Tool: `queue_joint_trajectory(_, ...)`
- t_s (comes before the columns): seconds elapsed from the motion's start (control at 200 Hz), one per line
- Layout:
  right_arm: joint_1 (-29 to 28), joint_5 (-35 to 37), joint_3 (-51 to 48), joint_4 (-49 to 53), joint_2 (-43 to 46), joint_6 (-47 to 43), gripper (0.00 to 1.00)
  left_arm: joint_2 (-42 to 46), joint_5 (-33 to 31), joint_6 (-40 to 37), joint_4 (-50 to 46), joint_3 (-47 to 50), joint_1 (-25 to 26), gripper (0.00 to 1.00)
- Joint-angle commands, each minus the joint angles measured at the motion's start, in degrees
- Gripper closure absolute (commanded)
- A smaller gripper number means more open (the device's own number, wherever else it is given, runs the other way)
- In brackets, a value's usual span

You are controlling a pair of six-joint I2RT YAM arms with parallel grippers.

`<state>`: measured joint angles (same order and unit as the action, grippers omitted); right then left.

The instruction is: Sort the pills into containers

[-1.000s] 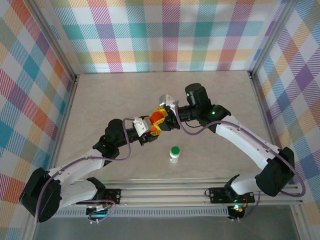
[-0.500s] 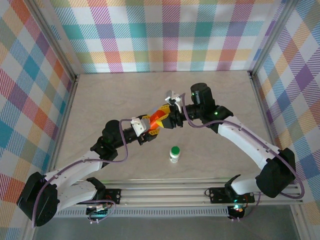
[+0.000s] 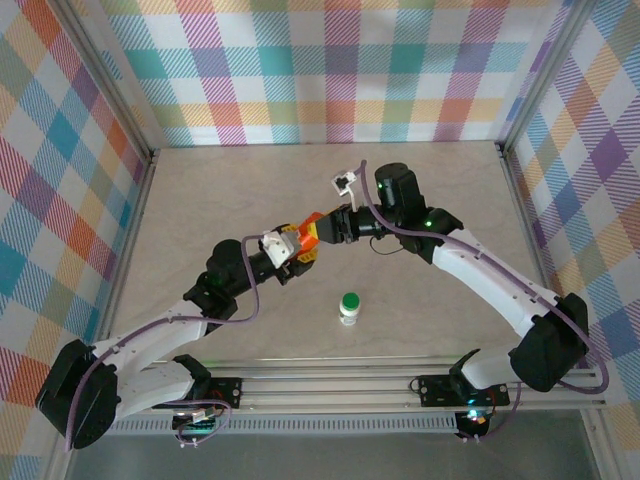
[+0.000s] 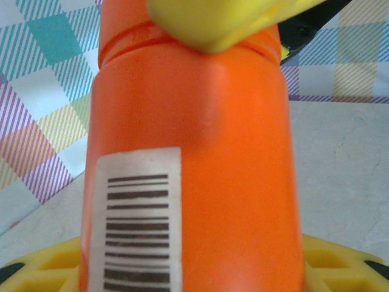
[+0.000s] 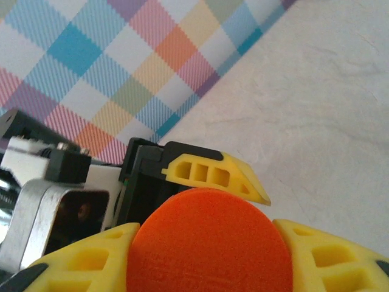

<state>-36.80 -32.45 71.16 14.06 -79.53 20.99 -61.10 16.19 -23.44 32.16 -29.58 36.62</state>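
Note:
An orange cylindrical bottle (image 3: 311,236) hangs above the middle of the table, held from both ends. My left gripper (image 3: 297,250) is shut on its body; the left wrist view has the barcode label (image 4: 137,219) close up between yellow fingers (image 4: 343,267). My right gripper (image 3: 326,229) is shut on the bottle's cap end. In the right wrist view the round orange cap (image 5: 209,243) sits between yellow fingers (image 5: 325,255). The pills are out of view.
A white bottle with a green cap (image 3: 348,307) stands upright on the table, just in front of the two grippers. The beige tabletop (image 3: 250,185) is walled by plaid panels at the back and both sides.
The right wrist has turned around the bottle's cap end and its camera mount has swung towards the back. The bottle has shifted slightly towards the back. Both grips have held.

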Motion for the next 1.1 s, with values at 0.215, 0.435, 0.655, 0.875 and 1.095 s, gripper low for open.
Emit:
queue_joint_trajectory(0.215,-3.6,17.2,0.8,3.2,-2.6,21.6,0.70,-1.9,-1.6,-7.0,14.9,-4.0,2.9,1.00)
queue_joint_trajectory(0.435,-3.8,20.7,4.3,3.7,-2.7,21.0,0.62,-1.4,-0.7,-6.9,15.7,-2.5,3.0,1.00)
queue_joint_trajectory(0.655,-3.8,22.4,5.0,3.7,-1.6,20.9,0.49,-1.6,0.3,-7.0,15.4,-2.2,3.0,1.00)
queue_joint_trajectory(0.875,-3.7,24.4,6.2,3.7,-1.3,19.4,0.46,-1.6,1.1,-5.7,16.3,-1.7,3.0,1.00)
queue_joint_trajectory(1.095,-3.7,26.1,7.3,4.5,-2.3,18.2,0.41,-0.8,1.7,-4.5,17.6,-0.9,3.0,1.00)
